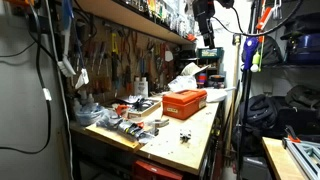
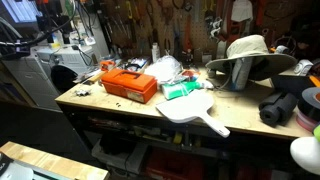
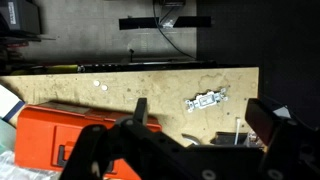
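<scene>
My gripper (image 3: pixel 202 115) is open and empty, high above the workbench; its two dark fingers frame the wrist view. In an exterior view it hangs near the top shelf (image 1: pixel 207 42). Below it on the plywood bench top (image 3: pixel 120 85) lies a small white and metal light switch (image 3: pixel 207 100), which may be the small dark item on the bench in an exterior view (image 1: pixel 184 136). An orange-red toolbox (image 3: pixel 50 135) sits to the left of the switch in the wrist view and shows in both exterior views (image 1: pixel 184 102) (image 2: pixel 128 84). The gripper touches nothing.
A white paddle-shaped board (image 2: pixel 195 112), a tan wide-brimmed hat (image 2: pixel 248 55), crumpled plastic (image 2: pixel 165 68) and black rolls (image 2: pixel 282 106) crowd the bench. Tools hang on the back wall (image 2: pixel 150 20). Bagged parts and clutter lie at the bench's near end (image 1: pixel 135 108).
</scene>
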Robot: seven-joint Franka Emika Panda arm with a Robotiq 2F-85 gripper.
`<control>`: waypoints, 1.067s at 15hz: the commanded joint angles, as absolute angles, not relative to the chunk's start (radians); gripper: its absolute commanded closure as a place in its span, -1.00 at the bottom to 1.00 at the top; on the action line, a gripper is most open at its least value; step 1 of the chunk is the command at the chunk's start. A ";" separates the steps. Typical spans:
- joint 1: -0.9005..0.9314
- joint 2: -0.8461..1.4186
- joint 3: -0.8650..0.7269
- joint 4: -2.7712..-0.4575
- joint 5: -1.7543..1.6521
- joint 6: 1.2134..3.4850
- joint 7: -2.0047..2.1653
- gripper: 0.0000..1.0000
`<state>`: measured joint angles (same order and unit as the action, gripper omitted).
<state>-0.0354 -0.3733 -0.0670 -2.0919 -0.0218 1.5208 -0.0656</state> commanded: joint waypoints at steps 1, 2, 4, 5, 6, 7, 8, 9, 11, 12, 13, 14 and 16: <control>-0.038 -0.372 -0.065 -2.090 -0.021 1.519 -0.066 -1.00; -0.038 -0.372 -0.065 -2.090 -0.021 1.519 -0.066 -1.00; -0.038 -0.372 -0.065 -2.090 -0.021 1.519 -0.066 -1.00; -0.038 -0.372 -0.065 -2.090 -0.021 1.519 -0.066 -1.00; -0.051 -0.367 -0.076 -2.094 -0.007 1.539 -0.038 -1.00; -0.068 -0.366 -0.084 -2.104 0.006 1.559 0.010 -1.00; -0.085 -0.360 -0.097 -2.111 0.013 1.566 0.042 -1.00; -0.099 -0.355 -0.109 -2.119 0.015 1.580 0.064 -1.00; -0.133 -0.334 -0.137 -2.128 0.013 1.616 0.106 -1.00; -0.148 -0.323 -0.149 -2.133 0.016 1.644 0.129 -1.00; -0.164 -0.310 -0.162 -2.139 0.018 1.679 0.149 -1.00; -0.180 -0.293 -0.176 -2.140 0.024 1.708 0.169 -1.00; -0.207 -0.256 -0.200 -2.140 0.041 1.765 0.214 -1.00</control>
<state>-0.1705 -0.2955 -0.1760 -2.1268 -0.0028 1.6925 0.1431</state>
